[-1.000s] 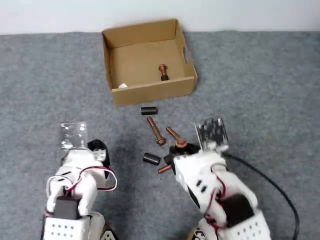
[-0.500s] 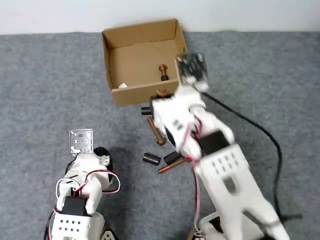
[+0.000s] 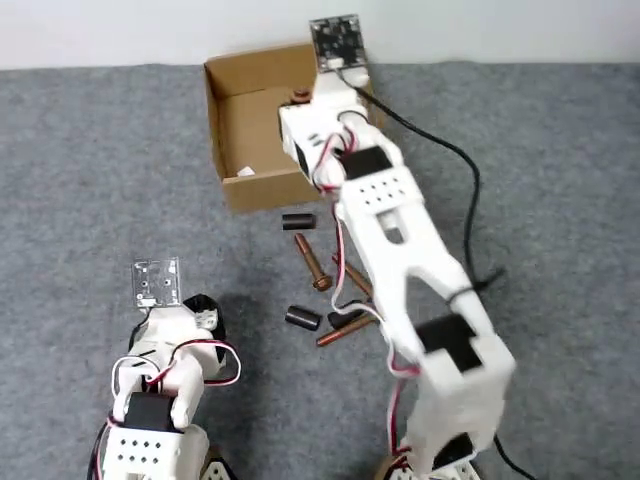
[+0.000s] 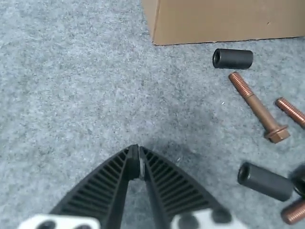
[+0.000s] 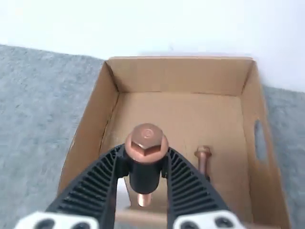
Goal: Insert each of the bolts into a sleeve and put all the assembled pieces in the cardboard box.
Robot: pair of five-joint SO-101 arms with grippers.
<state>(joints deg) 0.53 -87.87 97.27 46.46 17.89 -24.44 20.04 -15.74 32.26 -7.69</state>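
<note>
Two arms: your right arm (image 3: 400,250) lies from the lower right of the frame up to the cardboard box (image 3: 262,192). Your left arm (image 3: 160,380) sits at lower left.
Right fingers (image 5: 95,186): clamped on the held sleeve (image 5: 144,177), black, with the held bolt (image 5: 146,140) through it, copper head up. You have it over the inside of the box.
Left fingers (image 4: 109,186): tips pressed together, nothing between them, over bare carpet (image 3: 100,180).
Box: upper centre of the frame, open side up. One boxed piece (image 5: 202,160) lies on its floor, and a white scrap (image 3: 245,172) sits in a front corner.
Loose parts: mid-frame, below the box. The top sleeve (image 3: 298,221) is just beside the front wall. The long bolt (image 3: 312,262) lies under it, then the lower sleeve (image 3: 302,319) and the lower bolt (image 3: 338,337). More pieces are partly hidden by your right arm.
</note>
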